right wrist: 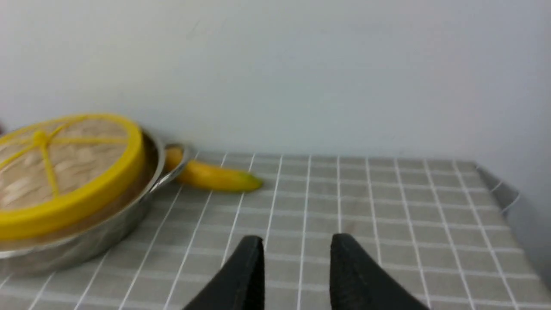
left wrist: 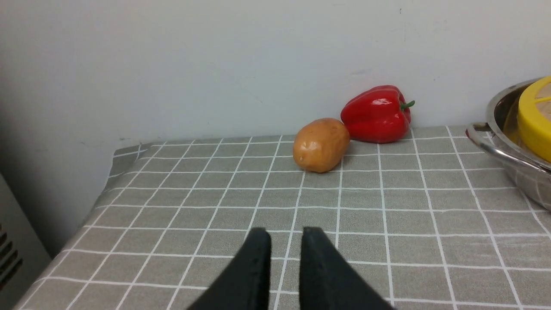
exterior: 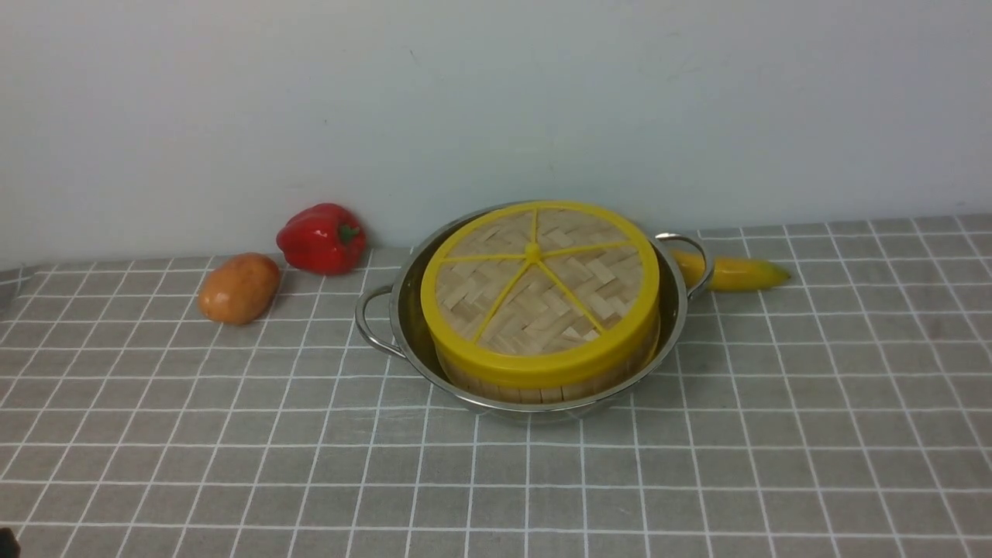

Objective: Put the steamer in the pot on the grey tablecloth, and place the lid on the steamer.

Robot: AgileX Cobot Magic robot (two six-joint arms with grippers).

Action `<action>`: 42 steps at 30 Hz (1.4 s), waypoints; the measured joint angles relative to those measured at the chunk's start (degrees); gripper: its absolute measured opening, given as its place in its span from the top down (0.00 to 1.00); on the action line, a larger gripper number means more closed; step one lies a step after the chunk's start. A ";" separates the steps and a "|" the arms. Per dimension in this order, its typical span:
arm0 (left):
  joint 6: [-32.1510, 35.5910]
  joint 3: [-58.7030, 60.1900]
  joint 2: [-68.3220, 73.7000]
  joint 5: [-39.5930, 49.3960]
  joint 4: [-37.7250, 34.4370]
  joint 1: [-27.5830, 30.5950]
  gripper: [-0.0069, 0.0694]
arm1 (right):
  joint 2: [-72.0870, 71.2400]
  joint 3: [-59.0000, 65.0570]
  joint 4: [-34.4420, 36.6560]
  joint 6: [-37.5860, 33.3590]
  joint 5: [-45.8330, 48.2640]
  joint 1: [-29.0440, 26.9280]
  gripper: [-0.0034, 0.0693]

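Seen from the front, left to right on the grey tablecloth (exterior: 775, 434): a potato (exterior: 239, 287), then a red pepper (exterior: 322, 238) just behind and beside it near the wall, then the pot (exterior: 673, 310) in the middle, then a banana (exterior: 732, 272) lying behind the pot's right handle. Inside the pot sits the steamer (exterior: 542, 384), only its wooden side wall showing under the lid (exterior: 540, 291), which rests flat on top with its yellow rim and five spokes. No arm visible in this view.

From the left wrist, the same potato (left wrist: 321, 145) and red pepper (left wrist: 376, 113) almost touching, plus the left edge of the pot (left wrist: 512, 161) and a slice of the lid (left wrist: 535, 116); not visible from here the banana. Left gripper (left wrist: 286, 249) low over bare cloth, well apart from the pot, a narrow gap between its black fingers, nothing between them.

From the right wrist, a bit blurred: lid (right wrist: 64, 172) on the pot (right wrist: 86, 241), banana (right wrist: 213, 176) passing behind the handle, and the cloth's right edge falling off. Right gripper (right wrist: 297, 258) parted somewhat wider, holding nothing, over bare cloth.
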 joint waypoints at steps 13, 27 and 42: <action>0.00 0.00 0.00 0.00 0.00 0.00 0.74 | -5.73 24.34 1.76 1.10 -20.96 -2.60 0.62; 0.00 0.00 0.00 0.00 0.00 0.00 0.72 | -5.80 25.51 3.46 1.36 -23.85 -3.49 0.62; 0.00 0.00 0.00 0.00 0.00 0.00 0.69 | -5.80 25.51 3.46 1.30 -23.85 -3.49 0.62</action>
